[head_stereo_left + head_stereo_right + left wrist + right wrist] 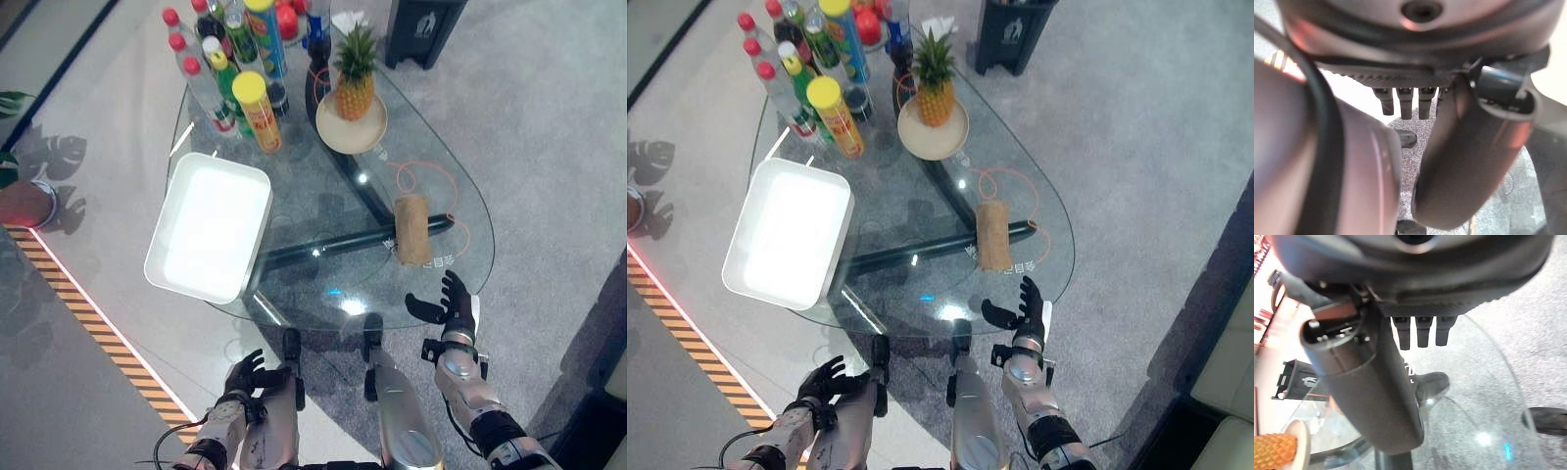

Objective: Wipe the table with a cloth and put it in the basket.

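Note:
A rolled tan cloth [412,229] lies on the right part of the glass table [436,147], apart from both hands. The white basket [223,163] sits on the table's left side with nothing in it. My right hand [453,302] hovers at the table's near right edge, a short way on the near side of the cloth, fingers [1418,330] straight and holding nothing. My left hand [251,376] hangs low beside the table's near edge, below the basket, with its fingers [1405,100] relaxed and nothing in them.
A pineapple [355,73] on a round plate [333,132] stands at the back of the table. Several bottles [220,69] and a yellow-capped can [258,110] crowd the back left. An orange cord [426,176] loops by the cloth. A black bin [421,29] stands beyond the table.

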